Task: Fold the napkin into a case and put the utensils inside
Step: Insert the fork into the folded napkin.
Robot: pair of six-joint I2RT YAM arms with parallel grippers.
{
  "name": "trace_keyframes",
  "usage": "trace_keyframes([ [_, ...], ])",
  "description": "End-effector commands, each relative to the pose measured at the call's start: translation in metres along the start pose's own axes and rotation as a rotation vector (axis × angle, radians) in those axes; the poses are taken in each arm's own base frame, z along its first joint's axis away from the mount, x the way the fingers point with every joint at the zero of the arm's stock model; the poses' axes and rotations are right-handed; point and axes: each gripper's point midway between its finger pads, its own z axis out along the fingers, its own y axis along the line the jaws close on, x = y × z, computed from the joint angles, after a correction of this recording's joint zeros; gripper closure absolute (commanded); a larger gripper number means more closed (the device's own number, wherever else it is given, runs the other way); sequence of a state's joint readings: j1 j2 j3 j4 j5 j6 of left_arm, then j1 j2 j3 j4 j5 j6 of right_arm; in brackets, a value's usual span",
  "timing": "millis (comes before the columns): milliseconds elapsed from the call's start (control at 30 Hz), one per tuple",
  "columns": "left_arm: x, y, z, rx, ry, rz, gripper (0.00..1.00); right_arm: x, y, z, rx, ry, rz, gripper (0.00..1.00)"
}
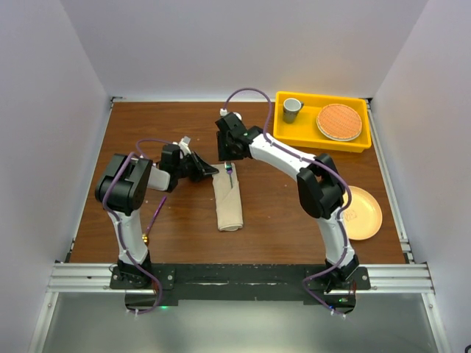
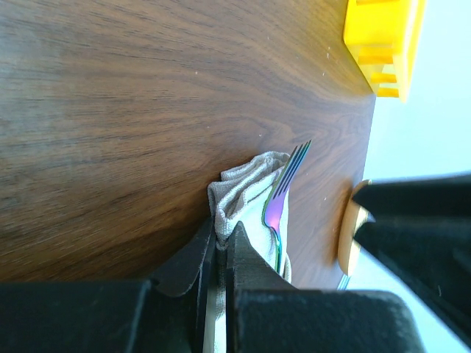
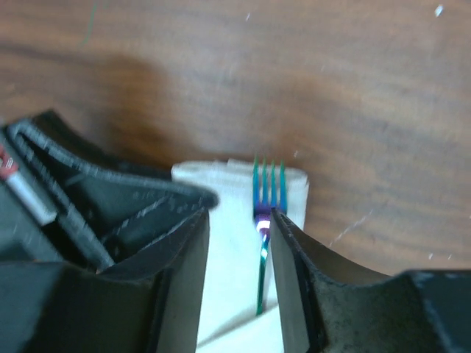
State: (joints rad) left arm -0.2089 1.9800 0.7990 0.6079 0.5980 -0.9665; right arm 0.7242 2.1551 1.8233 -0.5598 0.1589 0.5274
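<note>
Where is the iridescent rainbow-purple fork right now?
In the top view, the thin iridescent metal fork lies mid-table in the far end of the folded beige cloth napkin, tines poking out, beside the left gripper, under the right gripper.

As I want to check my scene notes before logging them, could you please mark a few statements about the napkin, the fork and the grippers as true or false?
1. The left gripper is clamped on an edge of the folded napkin. True.
2. The fork lies on the peach plate. False: it lies on the napkin, with its tines poking past the cloth's far end.
3. The right gripper has its jaws apart, one on either side of the fork. True.
4. The grey cup stands on the bare table. False: it stands inside the yellow tray.
</note>
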Motion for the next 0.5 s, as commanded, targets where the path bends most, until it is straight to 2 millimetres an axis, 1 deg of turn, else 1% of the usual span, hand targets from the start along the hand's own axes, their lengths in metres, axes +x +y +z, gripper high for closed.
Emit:
trace_keyframes([
  [0, -0.012, 0.002, 0.004, 0.007, -0.036, 0.028, 1.0, -0.027, -0.002, 0.005, 0.029, -0.076, -0.026, 0.6],
  [33, -0.012, 0.003, 0.004, 0.005, -0.035, 0.026, 1.0, -0.026, -0.004, 0.011, 0.041, -0.073, -0.035, 0.61],
  [100, -0.011, 0.003, 0.004, 0.006, -0.034, 0.028, 1.0, -0.03, -0.005, 0.014, 0.048, -0.085, -0.039, 0.62],
  [333, -0.01, 0.004, 0.004, 0.004, -0.032, 0.023, 1.0, -0.028, -0.012, 0.027, 0.076, -0.088, -0.048, 0.65],
  [400, -0.01, 0.005, 0.004, 0.005, -0.031, 0.023, 1.0, -0.028, -0.012, 0.029, 0.079, -0.089, -0.047, 0.67],
  [467, -0.01, 0.004, 0.004, 0.008, -0.031, 0.023, 1.0, -0.027, -0.012, 0.03, 0.079, -0.086, -0.047, 0.72],
])
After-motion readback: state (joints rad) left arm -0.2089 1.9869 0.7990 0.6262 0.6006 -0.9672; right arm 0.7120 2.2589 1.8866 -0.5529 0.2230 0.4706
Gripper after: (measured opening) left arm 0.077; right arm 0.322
